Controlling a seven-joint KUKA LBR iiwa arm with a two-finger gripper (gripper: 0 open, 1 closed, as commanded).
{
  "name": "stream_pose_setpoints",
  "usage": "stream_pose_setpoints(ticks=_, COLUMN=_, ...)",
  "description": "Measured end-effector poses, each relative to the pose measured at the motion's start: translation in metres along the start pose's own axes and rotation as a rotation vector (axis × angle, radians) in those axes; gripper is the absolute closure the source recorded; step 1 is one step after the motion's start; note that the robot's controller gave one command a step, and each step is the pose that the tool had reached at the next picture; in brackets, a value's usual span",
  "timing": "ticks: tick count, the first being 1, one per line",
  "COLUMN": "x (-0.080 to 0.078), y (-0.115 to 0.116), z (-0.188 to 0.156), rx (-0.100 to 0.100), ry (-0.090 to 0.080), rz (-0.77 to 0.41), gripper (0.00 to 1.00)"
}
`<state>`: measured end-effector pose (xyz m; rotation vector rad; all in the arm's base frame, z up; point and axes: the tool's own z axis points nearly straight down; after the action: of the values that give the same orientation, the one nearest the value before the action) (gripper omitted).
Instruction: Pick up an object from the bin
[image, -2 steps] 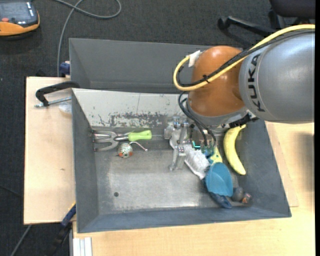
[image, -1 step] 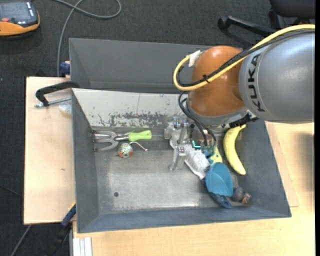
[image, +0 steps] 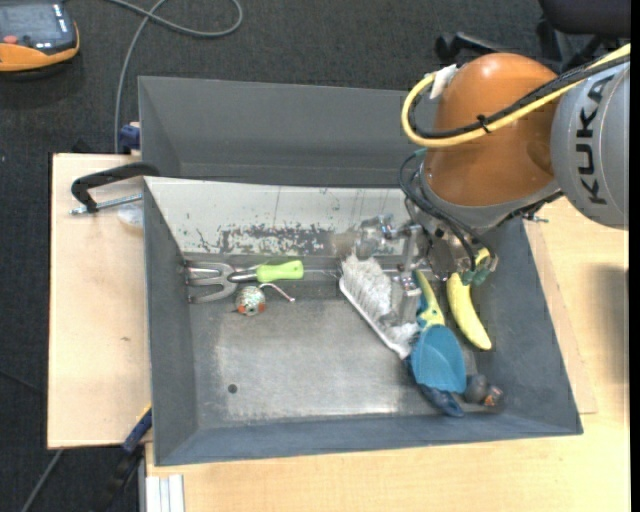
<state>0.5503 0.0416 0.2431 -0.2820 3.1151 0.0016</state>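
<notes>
Camera view: grey bin (image: 166, 330), dark carpet (image: 300, 40) beyond. My gripper (image: 412, 268) hangs at the white brush (image: 368, 293), right side, banana (image: 468, 312) and blue scoop (image: 438, 362) just beside; its grip I cannot tell.

The gripper (image: 418, 262) hangs below the arm's orange cover (image: 490, 130) on the right side of the grey bin (image: 300, 375), just above and to the right of a white scrubbing brush (image: 368, 293). A yellow banana (image: 468, 312) lies right of the brush, and a blue scoop-shaped thing (image: 438, 362) lies below and right of it. Well apart to the brush's left lie metal tongs with a green handle (image: 245, 272), with a small round ball (image: 250, 300) just under them.
</notes>
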Motion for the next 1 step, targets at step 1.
stream_pose_setpoints(ticks=1, x=0.0007, y=0.0012, z=0.0021, rx=-0.002, ry=0.004, rz=-0.001, gripper=0.00)
